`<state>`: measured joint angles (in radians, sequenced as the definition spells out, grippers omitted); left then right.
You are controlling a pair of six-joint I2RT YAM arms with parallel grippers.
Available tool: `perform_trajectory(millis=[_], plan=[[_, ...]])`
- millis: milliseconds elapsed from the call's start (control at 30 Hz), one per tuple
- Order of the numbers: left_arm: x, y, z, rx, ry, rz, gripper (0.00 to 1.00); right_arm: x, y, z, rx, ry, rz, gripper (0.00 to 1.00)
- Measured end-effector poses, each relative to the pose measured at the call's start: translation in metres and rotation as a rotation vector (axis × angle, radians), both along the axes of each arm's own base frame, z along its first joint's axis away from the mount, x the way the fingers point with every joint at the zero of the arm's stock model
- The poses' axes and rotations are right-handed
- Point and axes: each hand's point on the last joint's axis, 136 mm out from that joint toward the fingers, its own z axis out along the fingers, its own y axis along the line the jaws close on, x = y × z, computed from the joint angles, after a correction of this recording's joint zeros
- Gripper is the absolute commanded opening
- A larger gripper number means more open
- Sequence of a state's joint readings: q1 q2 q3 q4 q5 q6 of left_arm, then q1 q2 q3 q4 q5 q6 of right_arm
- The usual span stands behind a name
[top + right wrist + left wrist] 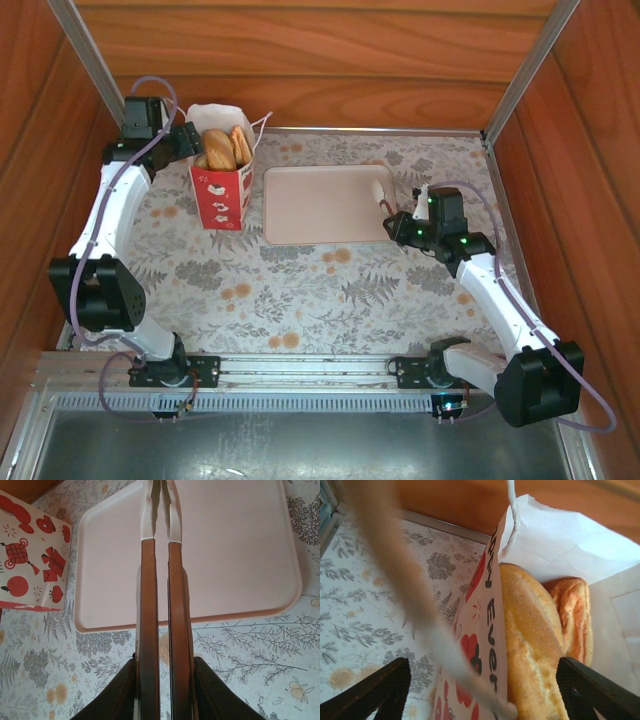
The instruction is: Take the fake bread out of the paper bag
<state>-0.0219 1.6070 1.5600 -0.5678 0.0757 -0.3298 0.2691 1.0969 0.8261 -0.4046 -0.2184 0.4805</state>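
Spread wide and empty, the left hand (482, 677) straddles the rim of the white-and-red paper bag (487, 615), likely to pinch the golden-brown fake bread (530, 645) inside, while the right hand (161, 505), closed on white-tipped brown tongs, hovers over the pale pink tray (240, 555).

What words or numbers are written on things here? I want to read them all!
"Ever": black letters up the side of the paper bag, left wrist view. The letters above it are cut off and unreadable.
White marks on the bag's red band, top view: too small to read.
Bag face in the right wrist view: red pictures, no words.
Pink tray: no writing.
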Motion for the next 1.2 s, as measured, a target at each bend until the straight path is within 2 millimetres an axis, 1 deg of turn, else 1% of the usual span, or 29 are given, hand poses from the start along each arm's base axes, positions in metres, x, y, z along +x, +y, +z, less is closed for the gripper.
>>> perform_trajectory(millis=[67, 167, 433, 533, 700, 800, 933, 1067, 1133, 1200], plan=[[0.005, 0.0, -0.004, 0.001, 0.012, -0.002, 0.73, 0.0, 0.0, 0.0, 0.001, -0.001, -0.001, 0.27], [0.013, -0.002, -0.006, 0.007, 0.019, -0.01, 0.67, 0.0, 0.0, 0.0, 0.0, 0.0, -0.004, 0.27], [0.023, -0.006, -0.01, 0.033, 0.047, -0.016, 0.6, 0.002, -0.002, -0.002, -0.007, 0.003, -0.018, 0.25], [0.029, -0.01, -0.011, 0.045, 0.048, -0.022, 0.5, 0.004, -0.004, -0.001, -0.013, -0.004, -0.029, 0.22], [0.035, -0.013, -0.009, 0.075, 0.049, -0.028, 0.39, 0.006, -0.004, 0.001, -0.012, -0.016, -0.033, 0.18], [0.04, -0.013, -0.007, 0.09, 0.043, -0.024, 0.33, 0.007, -0.004, 0.001, -0.011, -0.019, -0.033, 0.17], [0.045, -0.009, -0.008, 0.124, 0.053, -0.016, 0.18, 0.007, -0.004, 0.001, -0.011, -0.018, -0.033, 0.18], [0.046, -0.005, -0.006, 0.157, 0.056, -0.008, 0.09, 0.007, -0.004, 0.0, -0.011, -0.014, -0.032, 0.19], [0.046, -0.004, -0.005, 0.175, 0.057, -0.006, 0.01, 0.007, -0.004, 0.0, -0.011, -0.013, -0.031, 0.19], [0.045, -0.003, -0.005, 0.193, 0.063, -0.007, 0.0, 0.007, -0.003, -0.001, -0.009, -0.011, -0.029, 0.19]])
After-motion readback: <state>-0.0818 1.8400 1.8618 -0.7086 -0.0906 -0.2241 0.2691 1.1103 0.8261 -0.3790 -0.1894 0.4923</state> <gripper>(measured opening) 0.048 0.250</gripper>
